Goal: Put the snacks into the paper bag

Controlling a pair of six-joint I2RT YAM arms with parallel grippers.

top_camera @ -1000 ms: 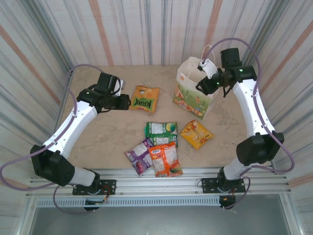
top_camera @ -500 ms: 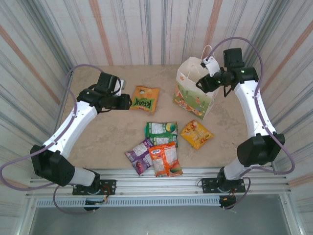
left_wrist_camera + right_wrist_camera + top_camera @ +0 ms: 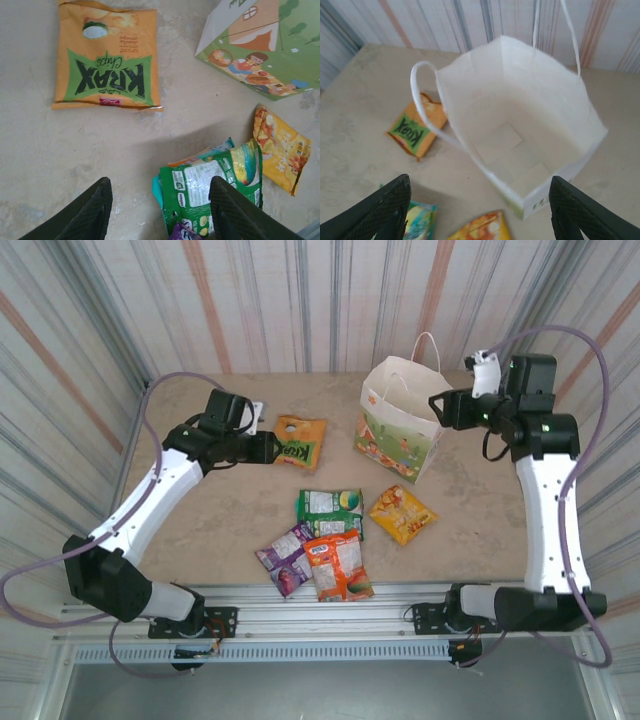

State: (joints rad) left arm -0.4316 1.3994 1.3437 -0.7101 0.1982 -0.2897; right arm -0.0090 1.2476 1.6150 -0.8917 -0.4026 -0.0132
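Note:
The white paper bag (image 3: pixel 398 430) stands open at the back right, and its inside (image 3: pixel 520 125) holds nothing. My right gripper (image 3: pixel 443 406) hovers open just right of the bag's rim, looking down into it (image 3: pixel 480 182). An orange packet with green lettering (image 3: pixel 299 443) lies flat left of the bag. My left gripper (image 3: pixel 268 448) is open beside its left edge, above the table (image 3: pixel 160 187). The green packet (image 3: pixel 330 507), yellow packet (image 3: pixel 401 514), purple packet (image 3: pixel 285 558) and orange-red packet (image 3: pixel 339 566) lie clustered toward the front.
Striped walls close in the beige table (image 3: pixel 220 510) on three sides. The bag's loop handles (image 3: pixel 427 115) stick up and droop over its mouth. Bare tabletop lies between the orange packet and the cluster.
My right gripper has drawn back to the right, off the bag's rim. My left gripper has edged right, closer to the orange packet. The bag and packets stay put.

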